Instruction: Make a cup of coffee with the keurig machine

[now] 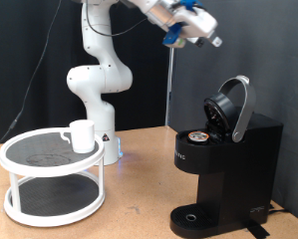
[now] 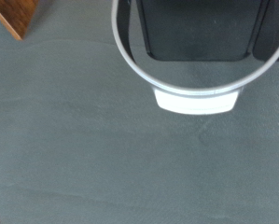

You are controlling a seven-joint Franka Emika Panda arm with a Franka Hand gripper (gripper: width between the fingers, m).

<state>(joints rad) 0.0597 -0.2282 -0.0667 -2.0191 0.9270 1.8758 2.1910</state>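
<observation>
One pod already sits in the keurig machine [image 1: 228,149], lid raised, at the frame's right. The cup [image 1: 82,135] waits on the white rack [image 1: 49,189] at left. The gripper [image 1: 193,30] hovers top centre, apparently empty; it is open. Closing the lid seems next.

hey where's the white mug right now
In the exterior view the cup stands at the left on the top tier of the white round rack, beside the arm's base and well apart from the keurig machine on the right.
</observation>
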